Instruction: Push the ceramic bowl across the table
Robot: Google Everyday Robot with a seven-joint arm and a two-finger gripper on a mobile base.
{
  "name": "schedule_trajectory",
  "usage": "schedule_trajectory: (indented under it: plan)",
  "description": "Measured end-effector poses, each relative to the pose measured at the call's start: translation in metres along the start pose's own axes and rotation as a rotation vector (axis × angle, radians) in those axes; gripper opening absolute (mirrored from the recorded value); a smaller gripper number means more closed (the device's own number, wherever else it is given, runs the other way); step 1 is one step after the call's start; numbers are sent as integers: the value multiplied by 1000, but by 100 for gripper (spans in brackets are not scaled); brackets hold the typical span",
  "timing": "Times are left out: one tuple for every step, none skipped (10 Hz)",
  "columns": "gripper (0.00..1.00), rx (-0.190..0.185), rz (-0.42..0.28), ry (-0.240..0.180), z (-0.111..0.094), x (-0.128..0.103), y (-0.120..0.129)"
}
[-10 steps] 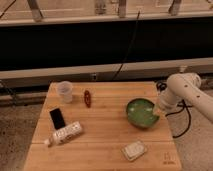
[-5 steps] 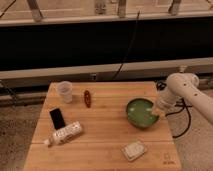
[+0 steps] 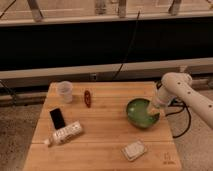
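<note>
Near edge of table (image 3: 100, 160): light wood planks, with a small dark mark (image 3: 166, 159) at the front right corner. Just left of the mark lies a small pale packet (image 3: 134, 150), flat on the wood and turned a little askew.

Left side, a step further in: white bottle (image 3: 65, 134) lying on its side, cap end pointing toward the front left. Just behind it is a black phone (image 3: 57, 118), flat, close to the bottle but apart from it.

Right side, mid-table: green bowl (image 3: 139, 114), upright, glossy, paler in the middle, sitting close to the right edge. It stands well apart from the packet and from everything on the left.

Gripper (image 3: 151, 112) is down at the right half of the bowl, over or against the inner rim; contact cannot be made out. Whether it is spread or closed cannot be told. White arm (image 3: 182, 92) comes in from the right, elbow above the table's far right corner, with its lower link sloping down and left to the bowl.

Further back, centre-left: small red-brown object (image 3: 88, 98), long and narrow, lying front to back. Left of it a clear plastic cup (image 3: 65, 91) stands upright near the far left corner.

Beyond the table: a pale ledge (image 3: 75, 72), a dark wall panel (image 3: 75, 42), and a black cable (image 3: 127, 50) hanging down to the table's back edge. More cable (image 3: 184, 122) loops on the floor at right.
</note>
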Motion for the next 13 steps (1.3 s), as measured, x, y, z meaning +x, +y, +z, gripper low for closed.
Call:
schedule_trajectory:
  plan:
    - [0,-8,-17,-1,4,-3,0]
    - [0,-13,-24,-2,8,-7,-2]
    - [0,-24,-37,-7,13,-14,-4]
    - [0,-32,-45,-9,17,-12,-6]
    - [0,-39,-54,-9,20,-11,-6]
    - [0,-48,-75,-9,23,-15,-4]
    - [0,-58,-96,-9,27,-23,0]
    - [0,-71,-123,-8,32,-35,3]
    - [0,-79,-155,-9,36,-45,4]
    - [0,-87,-190,-11,40,-54,4]
    - [0,-93,-204,-10,41,-56,6]
    - [0,-98,-211,-9,42,-56,8]
    - [0,-111,-238,-6,47,-67,12]
